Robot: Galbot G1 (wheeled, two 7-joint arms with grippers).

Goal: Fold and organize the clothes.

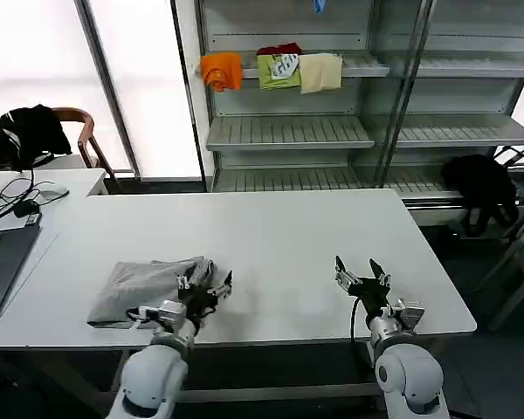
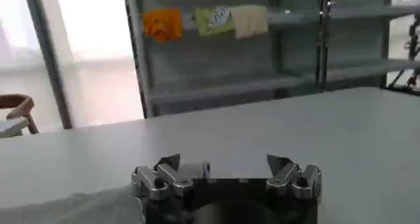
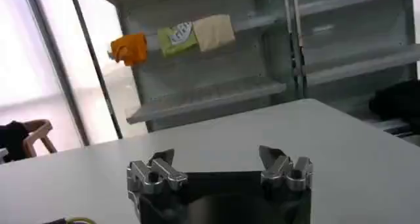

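Note:
A light grey shirt lies folded into a rough bundle on the near left part of the white table. My left gripper stands open at the bundle's right edge, its fingers over the cloth's rim with nothing held. In the left wrist view the left gripper is spread wide over bare table, and a strip of the grey shirt shows beside it. My right gripper is open above bare table at the near right, apart from the shirt; the right wrist view has the right gripper empty.
A shelf rack behind the table carries folded orange, green and cream garments. A black garment hangs at the right. A laptop and cables sit on a side desk at the left, beside a chair.

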